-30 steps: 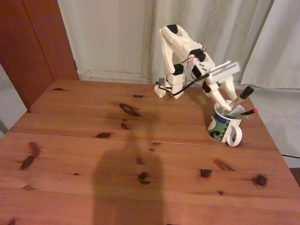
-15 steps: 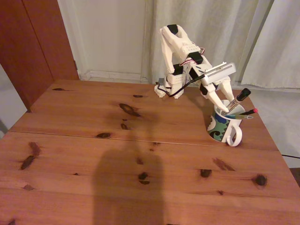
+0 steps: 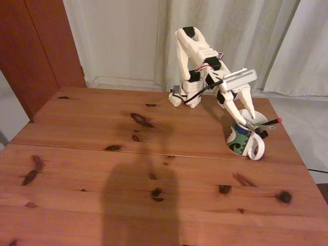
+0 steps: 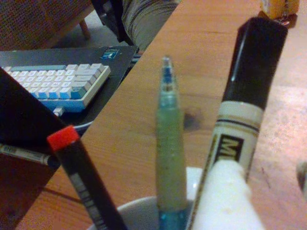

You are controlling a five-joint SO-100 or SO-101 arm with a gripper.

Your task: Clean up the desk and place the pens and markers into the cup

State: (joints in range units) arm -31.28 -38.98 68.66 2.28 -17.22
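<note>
we see gripper (image 3: 249,124) at cup (image 3: 240,139) rim, fingers apart, releasing marker (image 4: 240,115) so it stands beside pens inside.

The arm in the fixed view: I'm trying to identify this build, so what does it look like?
The arm is white or cream plastic with black blocks at the joints. Thin red and black cables run along it, one black cable looping below the forearm. A pale, flat rectangular part sits at the wrist. The gripper has two long, tapering white fingers.
</note>
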